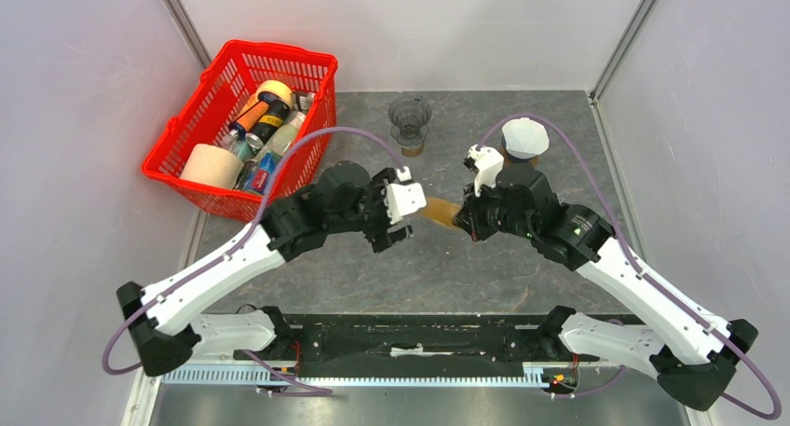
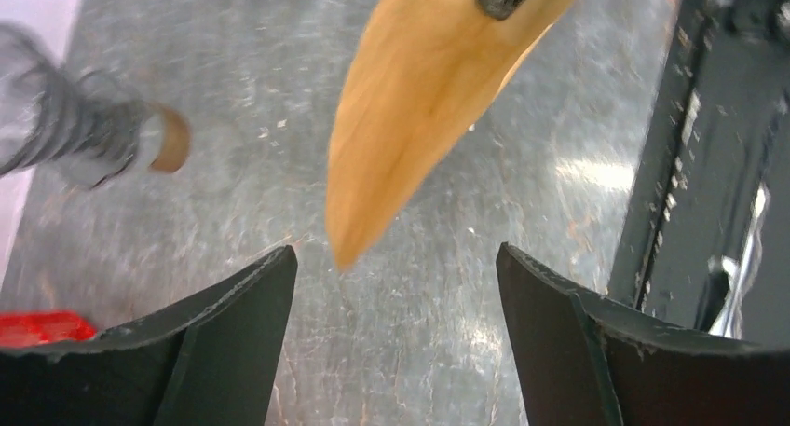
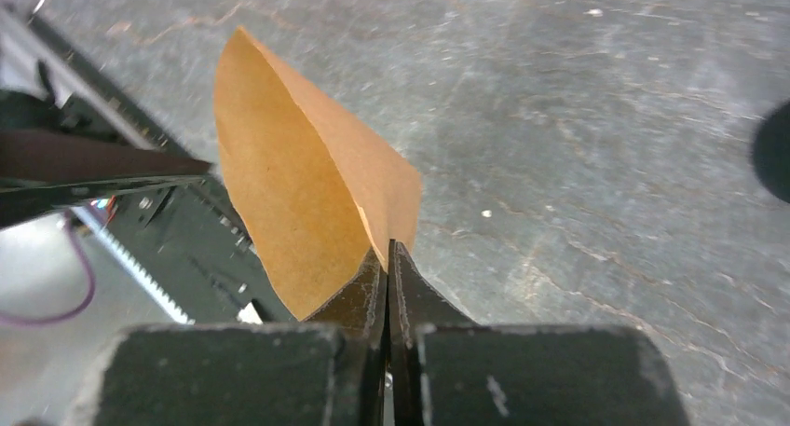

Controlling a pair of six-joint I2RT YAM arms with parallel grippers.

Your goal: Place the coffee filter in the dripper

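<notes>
A brown paper coffee filter hangs in the air between the two arms, over the middle of the table. My right gripper is shut on one edge of the filter. My left gripper is open; the filter's free tip hangs just ahead of its jaws without touching them. The dripper, a clear ribbed cone on a brown collar, stands at the back of the table, beyond both grippers. In the left wrist view the dripper is at the far left.
A red basket with bottles, cans and a paper roll sits at the back left. A white faceted object stands at the back, right of the dripper. The black base rail runs along the near edge.
</notes>
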